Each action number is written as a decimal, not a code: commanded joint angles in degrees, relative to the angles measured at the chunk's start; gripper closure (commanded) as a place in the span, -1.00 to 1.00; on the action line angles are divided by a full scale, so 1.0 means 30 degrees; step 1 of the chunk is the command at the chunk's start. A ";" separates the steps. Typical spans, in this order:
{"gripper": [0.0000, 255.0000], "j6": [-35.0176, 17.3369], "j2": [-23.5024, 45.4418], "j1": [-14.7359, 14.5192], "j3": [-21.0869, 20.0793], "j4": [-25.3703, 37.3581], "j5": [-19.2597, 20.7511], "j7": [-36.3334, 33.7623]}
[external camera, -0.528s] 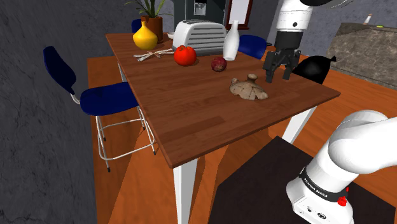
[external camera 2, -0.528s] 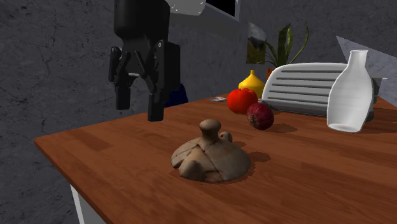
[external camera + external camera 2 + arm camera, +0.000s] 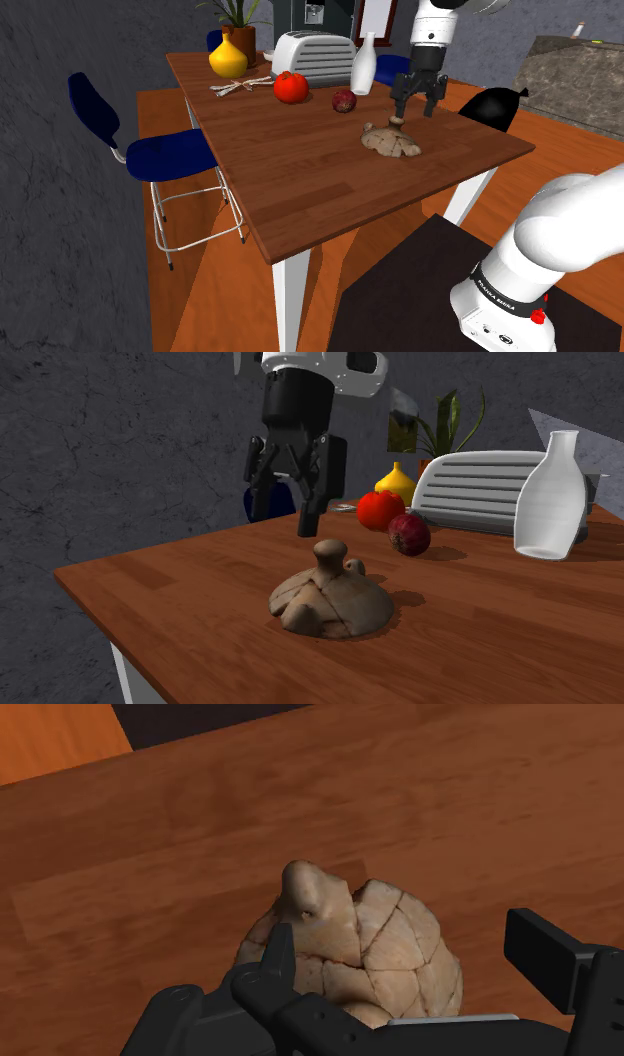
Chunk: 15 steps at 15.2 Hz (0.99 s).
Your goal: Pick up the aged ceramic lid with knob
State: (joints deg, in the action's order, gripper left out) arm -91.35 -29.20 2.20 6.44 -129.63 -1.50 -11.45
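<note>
Wrist view: tool point(image 3: 405, 942) fingers apart, hovering over cracked brown lid point(image 3: 345, 919) on table point(image 3: 150, 854)

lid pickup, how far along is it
Approach looks mostly done: the open jaws hang just above the lid, which sits flat on the table. In hand: lining up on the knob, which in the wrist view lies nearer one jaw than the other. Left: lower, close on the knob, lift. Nothing is gripped yet.
</note>
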 commanded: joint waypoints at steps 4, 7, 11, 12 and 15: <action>-1.00 -0.0406 0.3955 0.0455 0.0921 0.3165 -0.0608 -0.0275; -1.00 -0.0678 0.4954 0.0580 0.1146 0.3782 -0.0823 -0.0301; -1.00 -0.1700 0.5033 0.0590 0.1161 0.2833 -0.0833 -0.0200; -1.00 -0.1955 0.5063 0.0592 0.1166 0.2606 -0.0838 -0.0173; -1.00 -0.2359 0.5118 0.0594 0.1173 0.2254 -0.0846 -0.0130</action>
State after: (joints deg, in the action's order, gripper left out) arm -98.14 -13.97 3.96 9.91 -122.73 -4.04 -11.93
